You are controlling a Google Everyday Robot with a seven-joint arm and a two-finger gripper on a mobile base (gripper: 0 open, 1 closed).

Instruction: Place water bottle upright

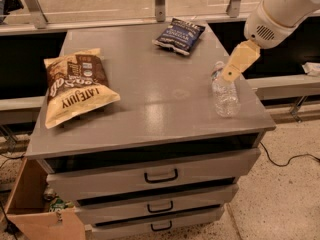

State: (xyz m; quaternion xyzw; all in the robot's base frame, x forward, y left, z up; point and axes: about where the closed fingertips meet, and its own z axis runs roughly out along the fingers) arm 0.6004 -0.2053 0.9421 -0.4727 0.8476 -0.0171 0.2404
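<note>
The water bottle point(224, 95) is a small clear ribbed bottle lying on its side near the right edge of the grey cabinet top point(150, 99), its cap end pointing toward the back. My gripper point(238, 62) is tan and hangs from the white arm point(280, 11) at the upper right. It sits over the bottle's cap end, partly hiding it. I cannot tell whether it touches the bottle.
A brown chip bag point(75, 86) lies at the left of the top, and a dark blue snack bag point(180, 34) at the back. Three drawers point(160, 176) are below. An open cardboard box point(35, 209) stands on the floor at the left, and a cable point(290, 160) lies at the right.
</note>
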